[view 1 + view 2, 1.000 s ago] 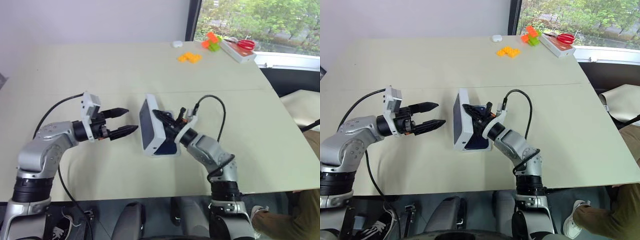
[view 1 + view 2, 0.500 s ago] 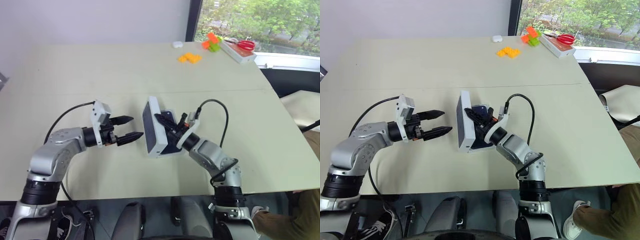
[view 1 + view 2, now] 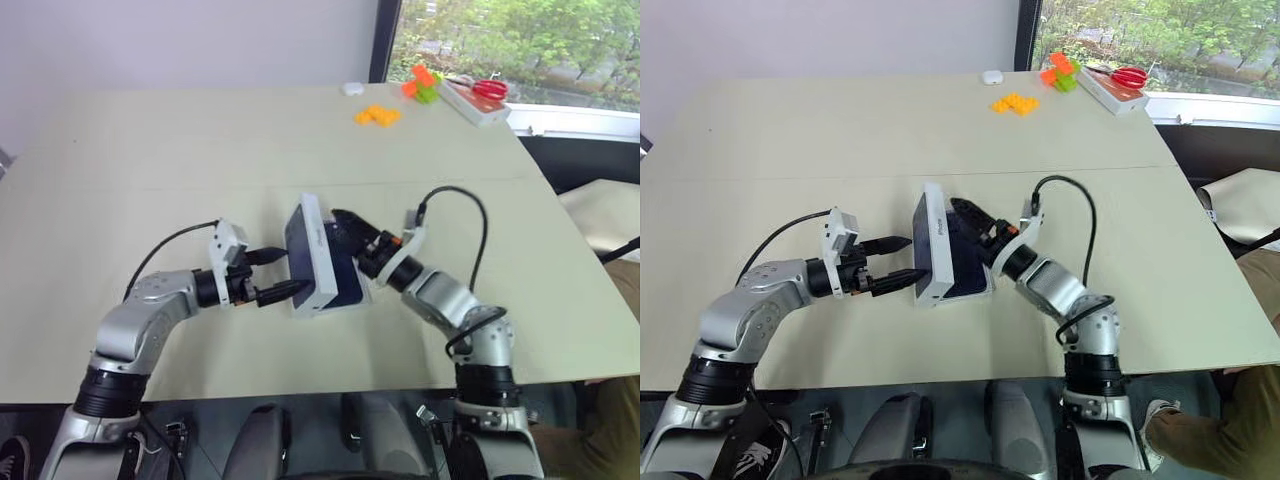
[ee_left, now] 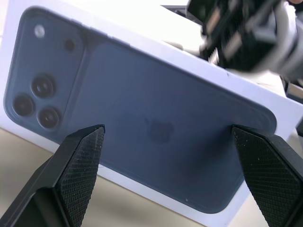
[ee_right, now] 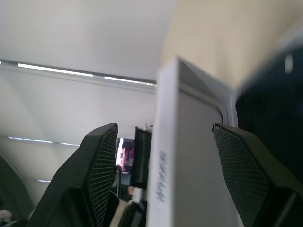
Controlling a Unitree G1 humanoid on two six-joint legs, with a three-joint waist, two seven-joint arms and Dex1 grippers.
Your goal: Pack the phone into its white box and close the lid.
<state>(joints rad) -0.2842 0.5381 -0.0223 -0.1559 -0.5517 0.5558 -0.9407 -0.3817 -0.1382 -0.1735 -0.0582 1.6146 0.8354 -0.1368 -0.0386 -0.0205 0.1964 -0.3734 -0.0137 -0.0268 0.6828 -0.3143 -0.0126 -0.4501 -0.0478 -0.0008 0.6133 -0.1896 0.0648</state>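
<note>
Mid-table, lid on edge between spread left pincer and parted, empty right pincer; left wrist view reveals printed phone picture.

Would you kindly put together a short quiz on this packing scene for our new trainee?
1. True or false: the lid lies flat and closed on the white box.
2. Which face of the lid is turned toward the left gripper? A: the plain white inside. B: the printed phone picture. C: a narrow end wall.
3. Is the right gripper open or shut?

Key:
1. False. The lid stands tilted on its edge.
2. B.
3. Open, with nothing between its fingers.
</note>
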